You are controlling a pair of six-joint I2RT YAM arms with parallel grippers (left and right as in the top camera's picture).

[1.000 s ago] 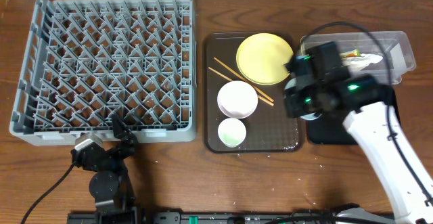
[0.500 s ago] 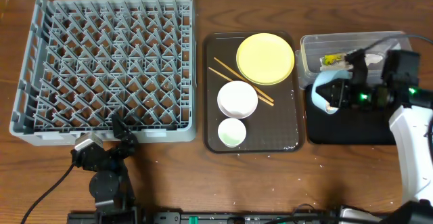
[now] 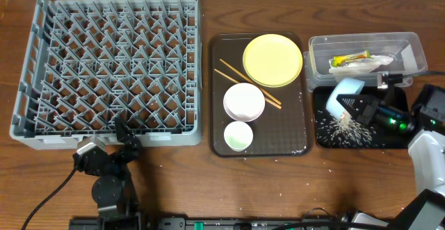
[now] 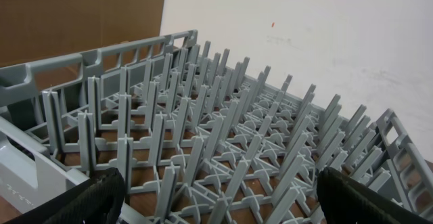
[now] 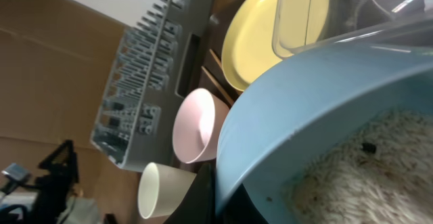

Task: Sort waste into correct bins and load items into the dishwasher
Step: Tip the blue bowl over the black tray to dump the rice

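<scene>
My right gripper (image 3: 363,109) is shut on the rim of the light-blue bowl (image 3: 344,94), which is tipped on its side over the black tray (image 3: 375,141). Whitish rice (image 3: 341,128) lies scattered on that tray below the bowl's mouth. In the right wrist view the gripper (image 5: 220,200) pinches the bowl (image 5: 304,109), and rice (image 5: 365,176) still clings inside. The clear tub (image 3: 410,49) holds the wrapper (image 3: 348,58) and napkin (image 3: 372,64). My left gripper (image 3: 127,141) is open and empty at the near edge of the grey dish rack (image 3: 104,63).
A dark-brown serving tray (image 3: 292,138) carries the yellow plate (image 3: 272,60), white bowl (image 3: 243,101), small cup (image 3: 238,135) and chopsticks (image 3: 233,74). A few grains lie on the table in front of the trays. The left wrist view is filled by rack pegs (image 4: 223,129).
My right arm carried the blue bowl rightward from beside the serving tray to over the black tray and tipped it; rice now lies on the tray. The left arm stayed still.
</scene>
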